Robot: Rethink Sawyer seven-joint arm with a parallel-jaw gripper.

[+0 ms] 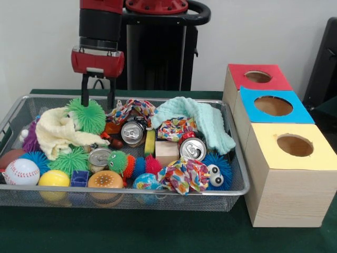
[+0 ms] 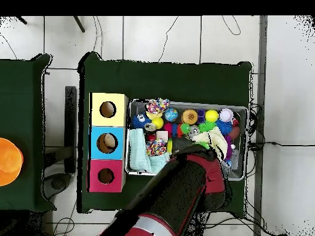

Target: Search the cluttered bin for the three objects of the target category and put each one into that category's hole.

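Note:
A wire mesh bin [image 1: 231, 158] holds a heap of toys, cloths and cans. My gripper [image 1: 98, 101] hangs open over the bin's left half, its two black fingers [image 1: 85, 94] just above and behind a green spiky ball [image 1: 88, 117] that rests on a pale yellow cloth [image 1: 55, 134]. Three drink cans show: one in the middle [image 1: 132, 132], one to the right [image 1: 192, 148] and one near the front [image 1: 98, 156]. Beside the bin stand a red box [image 1: 258, 77], a blue box [image 1: 273, 106] and a yellow box [image 1: 295, 146], each with a round hole. In the overhead view the arm [image 2: 184, 190] hides the gripper.
Also in the bin are a mint cloth [image 1: 202, 118], patterned cloths [image 1: 184, 174], a baseball [image 1: 21, 171], a yellow ball [image 1: 53, 178], a blue googly-eyed spiky ball [image 1: 217, 171] and a wooden block [image 1: 167, 151]. An orange thing [image 2: 9, 161] sits at the overhead's left edge.

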